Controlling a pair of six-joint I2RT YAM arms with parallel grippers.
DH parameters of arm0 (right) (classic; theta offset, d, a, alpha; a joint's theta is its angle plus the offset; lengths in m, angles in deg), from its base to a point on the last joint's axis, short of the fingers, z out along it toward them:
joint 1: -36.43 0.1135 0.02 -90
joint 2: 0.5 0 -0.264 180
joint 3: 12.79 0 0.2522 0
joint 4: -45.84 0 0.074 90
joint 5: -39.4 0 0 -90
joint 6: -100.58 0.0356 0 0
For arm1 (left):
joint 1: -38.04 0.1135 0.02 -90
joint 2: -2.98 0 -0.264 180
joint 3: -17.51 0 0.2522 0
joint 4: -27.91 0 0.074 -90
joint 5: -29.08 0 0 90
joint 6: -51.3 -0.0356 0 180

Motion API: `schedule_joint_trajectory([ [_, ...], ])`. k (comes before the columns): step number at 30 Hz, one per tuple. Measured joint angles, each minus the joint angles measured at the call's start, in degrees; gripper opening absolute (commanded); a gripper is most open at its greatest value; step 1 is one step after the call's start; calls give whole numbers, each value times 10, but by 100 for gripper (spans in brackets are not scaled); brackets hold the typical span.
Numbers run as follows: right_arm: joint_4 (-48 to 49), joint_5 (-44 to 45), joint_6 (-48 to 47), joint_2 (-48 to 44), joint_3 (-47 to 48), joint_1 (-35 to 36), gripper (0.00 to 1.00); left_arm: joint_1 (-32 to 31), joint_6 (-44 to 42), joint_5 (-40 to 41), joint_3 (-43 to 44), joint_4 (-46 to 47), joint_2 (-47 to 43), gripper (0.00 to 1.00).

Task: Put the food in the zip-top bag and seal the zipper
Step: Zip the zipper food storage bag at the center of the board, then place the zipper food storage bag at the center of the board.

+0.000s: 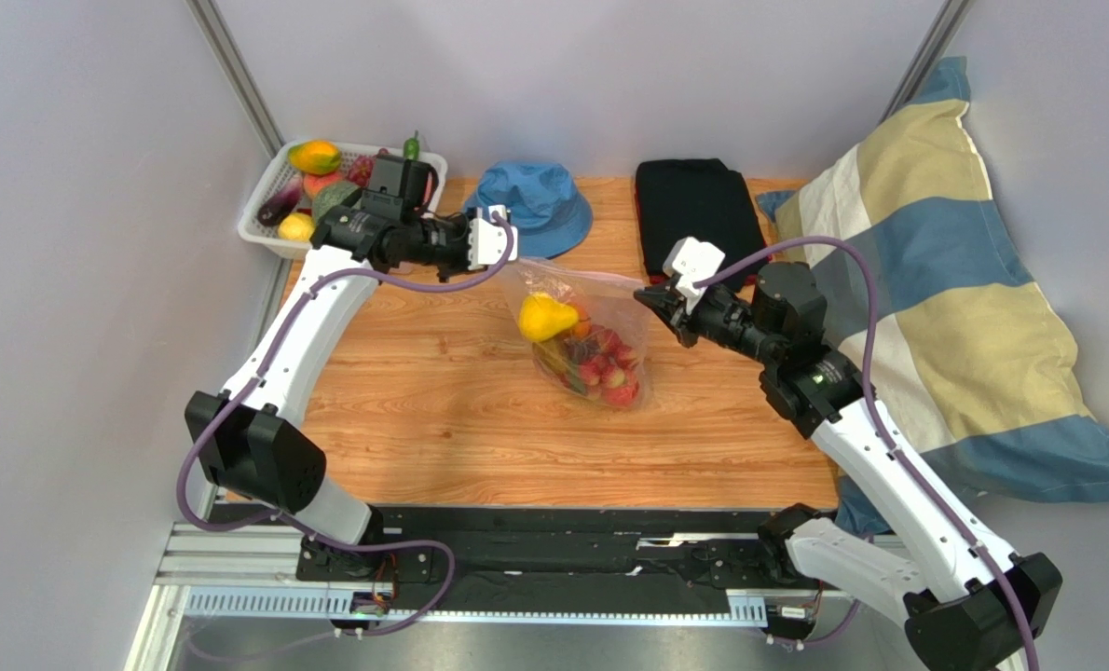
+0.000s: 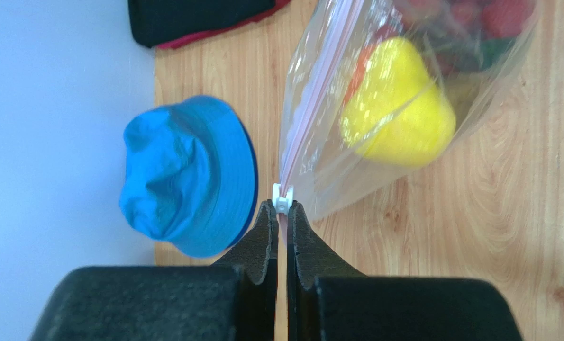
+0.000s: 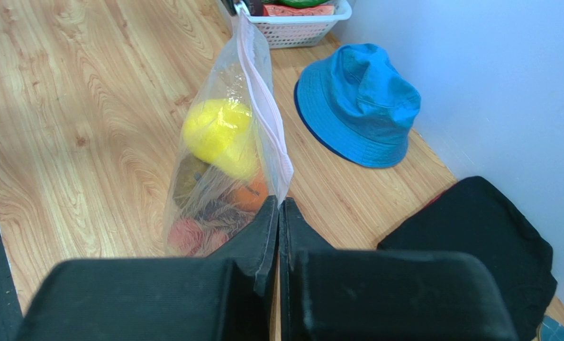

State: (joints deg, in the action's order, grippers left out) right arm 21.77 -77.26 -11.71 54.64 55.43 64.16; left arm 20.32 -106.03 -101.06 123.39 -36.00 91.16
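The zip-top bag (image 1: 595,357) hangs stretched between my two grippers above the table, holding a yellow toy fruit (image 1: 546,318) and red, orange and dark pieces. My left gripper (image 1: 501,241) is shut on the zipper end of the bag, right behind a small white slider (image 2: 283,197). In the left wrist view the gripper (image 2: 283,208) pinches the pinkish zipper (image 2: 313,92). My right gripper (image 1: 654,298) is shut on the bag's other top corner, as the right wrist view (image 3: 278,204) shows. The zipper (image 3: 263,99) curves away from it. More food (image 1: 315,157) lies in the white basket.
The white slatted basket (image 1: 259,224) stands at the back left. A blue bucket hat (image 1: 535,203) and a folded black cloth (image 1: 696,210) lie at the back. A striped pillow (image 1: 938,280) fills the right side.
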Motion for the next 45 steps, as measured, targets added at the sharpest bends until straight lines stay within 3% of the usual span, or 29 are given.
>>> schedule_joint_trajectory([
  [13,-4,12,15,-9,0,-9,0,42,-9,-3,0,-36,-40,0],
  [24,-109,-56,57,-101,2,-3,0,24,-55,-72,23,-220,-162,0],
  [31,-130,-59,116,-113,2,10,0,8,-15,-92,-7,-252,-238,0],
  [37,-94,-31,109,-9,-10,0,0,8,69,-57,-40,-207,-170,0],
  [43,-30,-4,104,152,-12,-45,0,26,164,1,-61,-80,-20,4],
  [45,-14,0,104,197,-8,-56,0,32,192,15,-54,-48,24,9],
])
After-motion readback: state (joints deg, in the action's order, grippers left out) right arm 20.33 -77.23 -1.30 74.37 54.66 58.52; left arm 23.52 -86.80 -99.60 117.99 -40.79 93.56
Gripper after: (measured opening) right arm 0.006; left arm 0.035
